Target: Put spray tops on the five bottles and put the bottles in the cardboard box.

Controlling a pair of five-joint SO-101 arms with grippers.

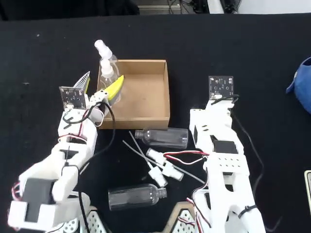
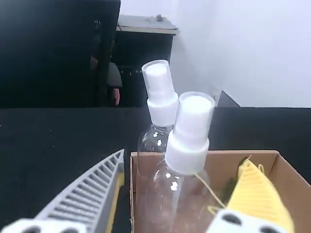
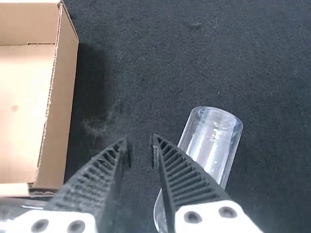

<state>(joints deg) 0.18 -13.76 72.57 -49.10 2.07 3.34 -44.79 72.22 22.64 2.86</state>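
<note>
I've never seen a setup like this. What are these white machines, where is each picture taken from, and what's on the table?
These are two small robot arms at a black table. The high view looks down over both; each other picture comes from a camera on one arm's wrist. The left gripper is open, straddling a wall of the cardboard box, where two bottles with spray tops stand. The right gripper, fingers slightly apart, holds nothing, beside an uncapped bottle lying down. Another uncapped bottle and two loose spray tops lie on the table.
</note>
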